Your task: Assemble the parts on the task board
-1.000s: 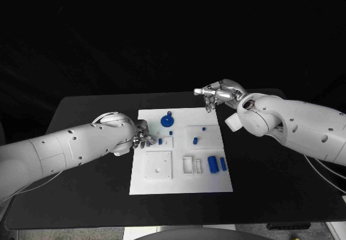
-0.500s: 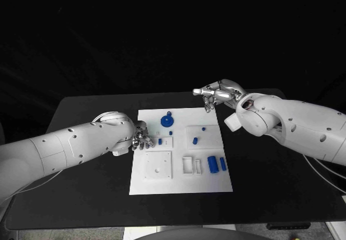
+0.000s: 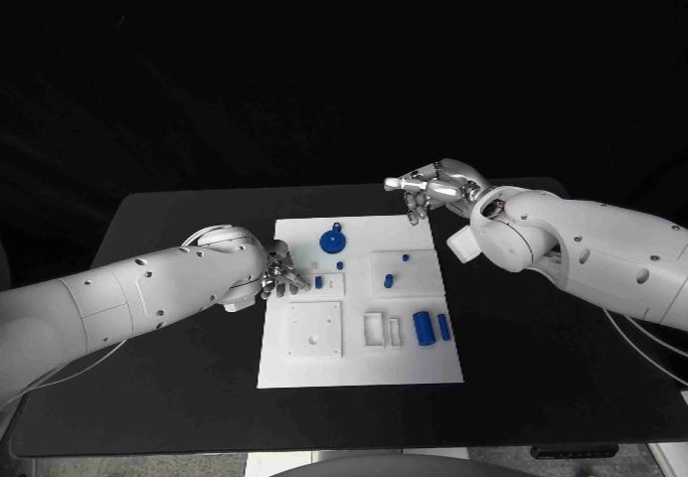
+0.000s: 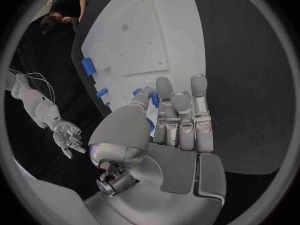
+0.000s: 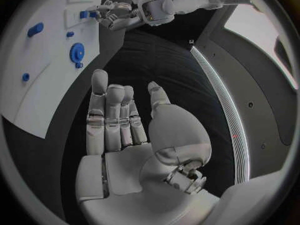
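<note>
Two hands frame the white board (image 3: 359,298) you see in the middle of the black table (image 3: 172,219). Your left hand (image 3: 281,273) hangs over the board's left edge, just beside a small blue piece (image 3: 318,282) standing in a raised white block; its fingers (image 4: 180,112) lie straight and close together, and whether thumb and finger pinch a blue bit you cannot tell. Your right hand (image 3: 430,189) hovers above the board's far right corner, fingers (image 5: 112,112) extended side by side, thumb apart, holding nothing. On the board you find a blue disc (image 3: 333,239) near the far edge and a blue cylinder (image 3: 424,327) beside a thinner blue bar (image 3: 443,325) at the right
</note>
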Available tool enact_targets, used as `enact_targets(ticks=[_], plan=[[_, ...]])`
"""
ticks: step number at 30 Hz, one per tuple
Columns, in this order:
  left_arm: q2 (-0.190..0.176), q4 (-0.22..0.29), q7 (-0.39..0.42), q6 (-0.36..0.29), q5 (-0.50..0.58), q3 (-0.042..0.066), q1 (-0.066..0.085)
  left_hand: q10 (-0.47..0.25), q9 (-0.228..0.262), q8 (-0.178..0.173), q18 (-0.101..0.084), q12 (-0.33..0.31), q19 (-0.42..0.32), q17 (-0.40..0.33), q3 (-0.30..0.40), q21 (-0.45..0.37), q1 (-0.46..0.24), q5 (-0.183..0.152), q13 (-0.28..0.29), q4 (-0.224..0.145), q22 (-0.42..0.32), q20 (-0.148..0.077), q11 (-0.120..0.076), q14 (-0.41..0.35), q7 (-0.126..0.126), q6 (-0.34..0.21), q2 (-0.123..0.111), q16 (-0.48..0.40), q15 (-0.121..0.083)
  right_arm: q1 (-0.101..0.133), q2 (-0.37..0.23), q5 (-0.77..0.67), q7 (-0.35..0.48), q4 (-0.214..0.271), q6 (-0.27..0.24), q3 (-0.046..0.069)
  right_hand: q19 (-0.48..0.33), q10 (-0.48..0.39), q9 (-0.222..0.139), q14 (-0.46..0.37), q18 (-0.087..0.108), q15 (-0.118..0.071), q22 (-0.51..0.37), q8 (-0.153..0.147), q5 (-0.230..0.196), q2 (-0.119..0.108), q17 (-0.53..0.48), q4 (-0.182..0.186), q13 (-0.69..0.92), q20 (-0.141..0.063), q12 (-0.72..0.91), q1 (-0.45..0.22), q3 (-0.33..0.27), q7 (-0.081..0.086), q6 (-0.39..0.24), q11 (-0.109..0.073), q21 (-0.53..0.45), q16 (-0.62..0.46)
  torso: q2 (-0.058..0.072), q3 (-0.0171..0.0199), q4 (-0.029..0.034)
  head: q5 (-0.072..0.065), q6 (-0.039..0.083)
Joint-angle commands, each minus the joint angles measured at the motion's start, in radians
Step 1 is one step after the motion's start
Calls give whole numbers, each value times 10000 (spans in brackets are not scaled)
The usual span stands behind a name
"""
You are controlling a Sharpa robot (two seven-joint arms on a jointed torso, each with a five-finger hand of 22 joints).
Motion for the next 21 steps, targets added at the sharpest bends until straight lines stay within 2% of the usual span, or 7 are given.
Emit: enact_targets(ticks=[1,5,17,21], plan=[[1,-25,-65,-414,-8,-22,-37,-88,-1033,5,-186,46,76,-16,-210,-43,-50,-192,-13,111,172,-12,10,-59,46,-47,-203,-13,16,-2,10,-63,62,0,169,5,48,4,-2,-8,26,-33,13,-29,60,80,-3,-5,-10,-11,48,3,63,15,71,-73,-51,25,1,2,-2,6,-6],[-7,-26,-48,-414,22,-21,-37,-121,-1132,55,-187,83,74,-34,-470,-107,114,-399,-26,318,178,-5,26,-77,59,-40,-283,37,19,-3,13,-63,62,-6,172,5,48,4,-2,-8,26,-33,13,-29,60,80,-3,-5,-10,-11,48,3,63,15,71,-73,-51,25,1,5,-5,-5,-16],[-20,-51,-48,-305,57,-20,-33,-120,-1173,55,-189,94,87,-51,-492,-114,205,-422,-35,248,183,-3,20,-98,64,-49,-292,34,24,-3,16,-63,55,-9,184,5,48,4,-2,-8,26,-33,13,-29,60,80,-3,-5,-10,-11,48,3,63,15,71,-73,-51,25,3,5,-5,-10,-29],[-24,-49,-55,-286,67,-20,-31,-143,-1308,-56,-184,100,77,-63,-463,-128,270,-392,-43,182,186,7,35,-121,90,-75,-183,45,34,-3,12,-63,48,-7,188,5,48,4,-2,-8,26,-33,13,-29,60,80,-3,-5,-10,-11,48,3,63,15,71,-73,-51,25,4,6,-4,-6,-20]])
